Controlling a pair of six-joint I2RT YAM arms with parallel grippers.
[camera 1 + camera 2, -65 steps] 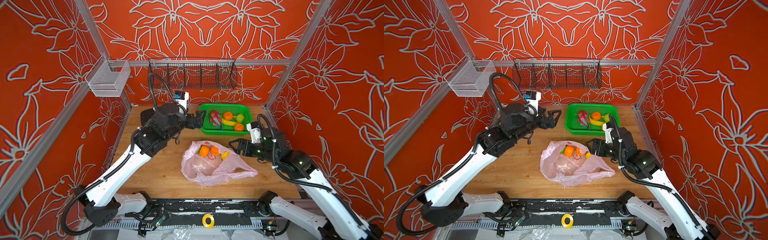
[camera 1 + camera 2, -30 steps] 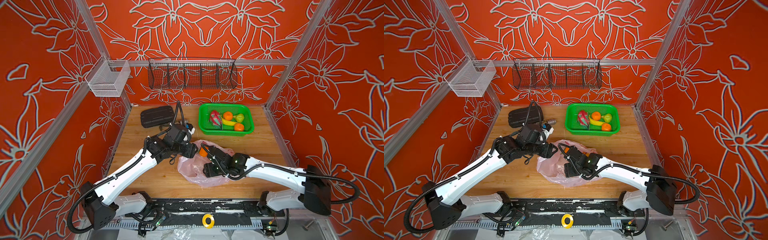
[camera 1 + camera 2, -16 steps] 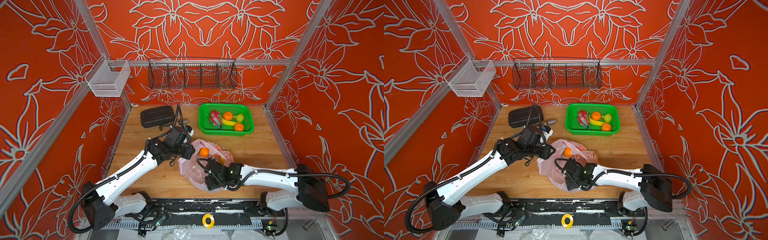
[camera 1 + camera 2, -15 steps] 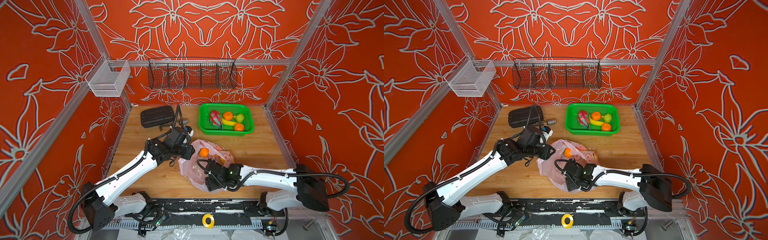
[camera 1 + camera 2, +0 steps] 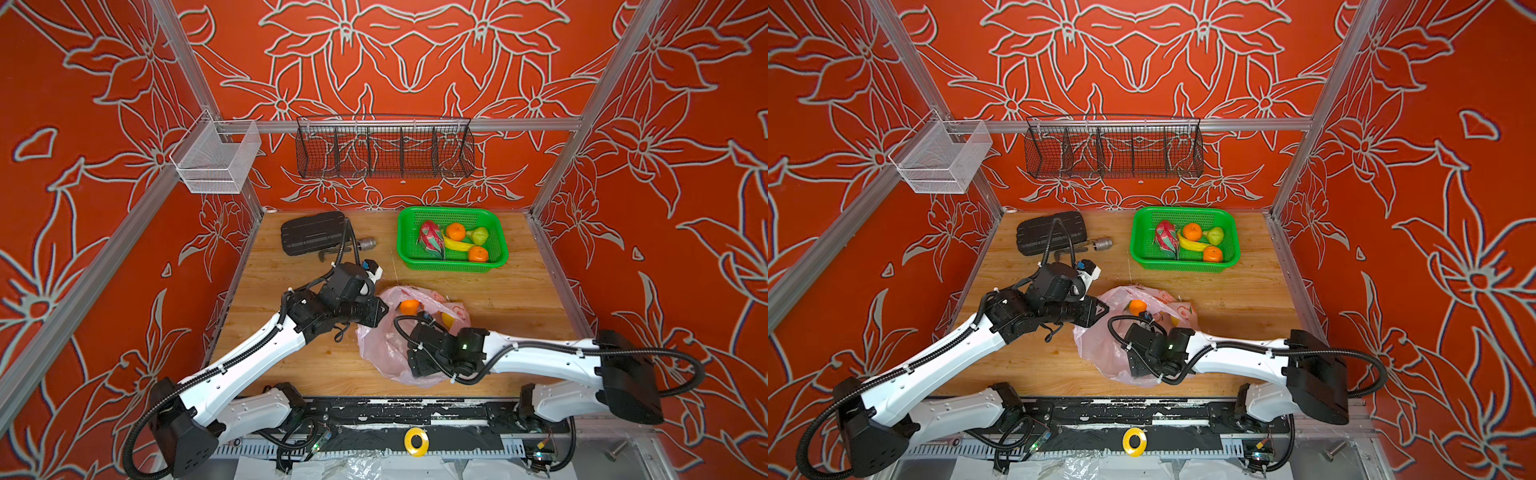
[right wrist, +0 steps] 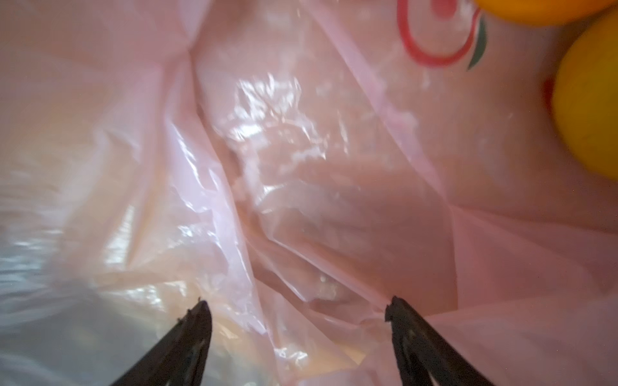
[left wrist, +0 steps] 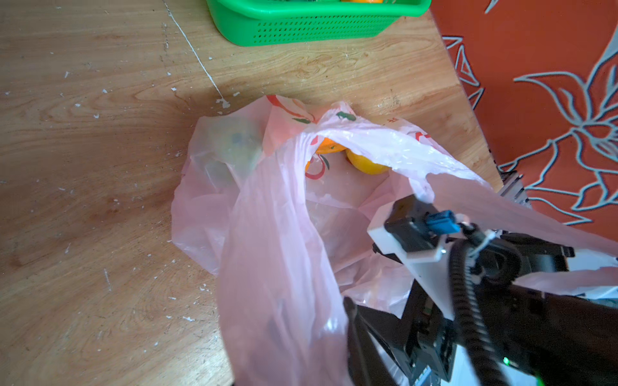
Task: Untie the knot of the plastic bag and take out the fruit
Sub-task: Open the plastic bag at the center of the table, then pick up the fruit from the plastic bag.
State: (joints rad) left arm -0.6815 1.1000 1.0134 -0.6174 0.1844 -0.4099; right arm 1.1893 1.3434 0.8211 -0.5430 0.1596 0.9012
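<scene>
Lying crumpled on the wooden table [image 5: 519,299] between both arms, in front of the green basket [image 5: 451,266], the plastic bag [image 5: 376,345] is thin, translucent pale pink with red fruit outlines, mouth gaping. Counted inside: two oranges [image 5: 409,306], one yellow fruit [image 5: 448,319] and, seemingly, one greenish shape [image 7: 234,147] behind the film; the basket holds one dragon fruit [image 5: 430,245], two further oranges [image 5: 456,231] [image 5: 478,253], one banana [image 5: 457,245] and one pale green fruit [image 5: 478,235]; a red printed character on the bag is unreadable. The right gripper [image 6: 294,310] sits inside the bag, fingers spread wide apart; the left gripper [image 5: 383,311] meets the raised rim, fingers veiled by film, state undeterminable.
</scene>
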